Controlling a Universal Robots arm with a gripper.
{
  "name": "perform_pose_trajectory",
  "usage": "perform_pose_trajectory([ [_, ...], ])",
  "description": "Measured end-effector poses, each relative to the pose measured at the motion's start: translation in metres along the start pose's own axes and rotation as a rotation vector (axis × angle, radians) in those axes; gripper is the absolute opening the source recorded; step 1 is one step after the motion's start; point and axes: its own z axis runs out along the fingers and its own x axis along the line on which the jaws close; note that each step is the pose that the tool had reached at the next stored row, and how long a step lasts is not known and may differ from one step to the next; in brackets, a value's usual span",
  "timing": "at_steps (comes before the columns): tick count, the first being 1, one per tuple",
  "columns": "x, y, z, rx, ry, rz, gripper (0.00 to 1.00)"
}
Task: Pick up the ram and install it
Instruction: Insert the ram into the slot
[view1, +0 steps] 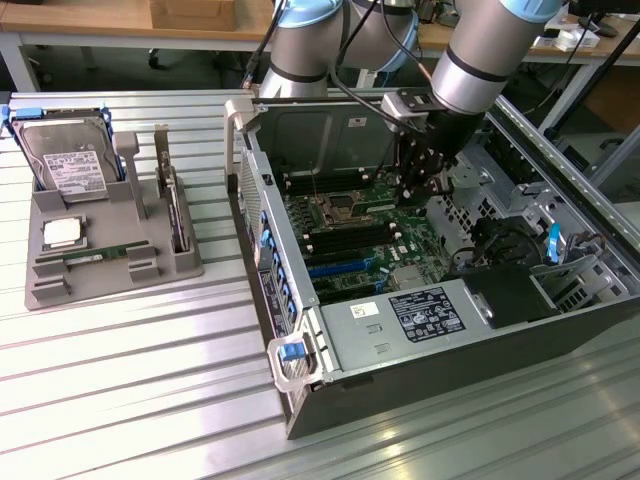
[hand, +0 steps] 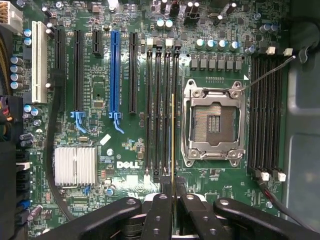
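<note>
Your gripper closed on the ram held edge-on, memory slots directly beneath it, open CPU socket just beside, thin cable crossing beyond the socket

We read "DELL" in white letters on the green motherboard; other labels are illegible to us.

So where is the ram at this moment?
The ram is clamped edge-on in the gripper, held over the motherboard's memory slots beside the open CPU socket; in the exterior view the gripper hangs inside the open computer case.
</note>
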Motion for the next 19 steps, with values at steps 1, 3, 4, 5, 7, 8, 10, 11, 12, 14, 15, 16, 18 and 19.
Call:
perform_pose_trajectory([
  [1,0.000,0.0003,0.0007,0.0000,0.0000,0.000,0.13],
  [3,0.000,0.0008,0.0013,0.0000,0.0000,0.000,0.13],
  [4,0.000,0.0013,0.0016,0.0000,0.0000,0.000,0.13],
  [5,0.000,0.0031,0.0022,0.0000,0.0000,0.000,0.13],
  [7,0.001,0.0080,0.0049,0.0000,0.0000,0.000,0.13],
  [8,0.001,0.0085,0.0057,0.0000,0.0000,0.000,0.13],
  [10,0.004,0.0131,0.0076,0.0001,0.0002,0.000,0.13],
  [11,0.006,0.0151,0.0093,-0.0001,0.0018,0.001,0.13],
  [12,0.008,0.0162,0.0108,0.0001,0.0039,0.003,0.13],
  [14,0.010,0.0172,0.0140,0.0005,0.0128,0.013,0.13],
  [15,0.010,0.0178,0.0144,0.0006,0.0193,0.016,0.13],
  [16,0.010,0.0188,0.0149,0.0016,0.0293,0.018,0.13],
  [18,0.010,0.0210,0.0152,0.0033,0.0714,0.023,0.13],
  [19,0.010,0.0229,0.0157,0.0035,0.0740,0.029,0.13],
])
